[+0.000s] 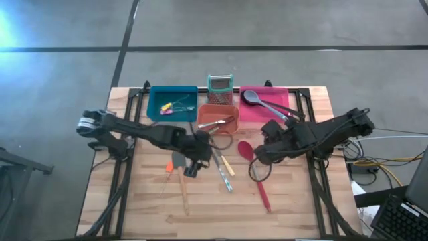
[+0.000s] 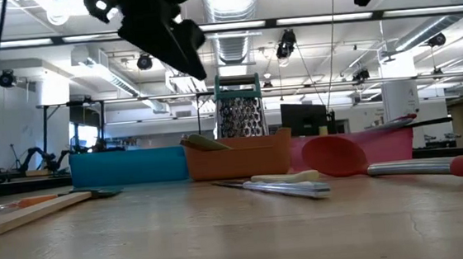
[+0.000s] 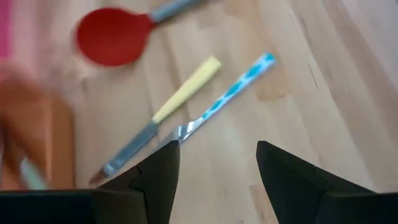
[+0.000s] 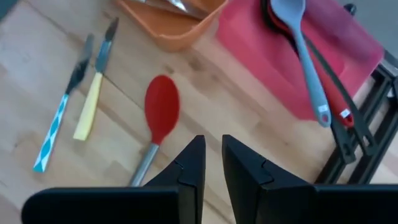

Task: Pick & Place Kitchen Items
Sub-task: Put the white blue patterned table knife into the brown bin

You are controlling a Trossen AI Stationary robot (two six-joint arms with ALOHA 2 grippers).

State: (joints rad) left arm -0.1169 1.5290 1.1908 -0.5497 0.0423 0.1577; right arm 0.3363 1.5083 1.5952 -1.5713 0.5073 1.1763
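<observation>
The left tool [image 1: 192, 161] hangs above the middle of the wooden desk [image 1: 294, 201], its 2 fingers [image 3: 155, 180] spread apart with nothing between them. Just right of it on the desk lie a yellow-handled knife [image 1: 224, 161] and a blue-patterned utensil [image 1: 226, 179], side by side and slanted. To its left lie an orange-handled tool [image 1: 169, 171] and a long wooden-handled spatula [image 1: 182, 191].

The right tool [image 1: 257, 159] hovers right of centre with its fingers [image 4: 189, 171] nearly pressed together, a thin gap left, gripping nothing. Below it lies a red spoon [image 1: 254, 171], bowl toward the far side and its handle running toward the near edge.

Along the far side stand 3 bins in a row: a blue bin [image 1: 155, 110] on the left holding small colourful pieces, an orange bin [image 1: 234, 112] in the middle holding metal cutlery [image 1: 217, 123], and a pink bin [image 1: 249, 114] on the right holding a grey spoon [image 1: 262, 102] and dark long utensils [image 1: 291, 115] that jut over its right edge. A teal-rimmed metal grater [image 1: 219, 85] stands just behind the orange bin.
</observation>
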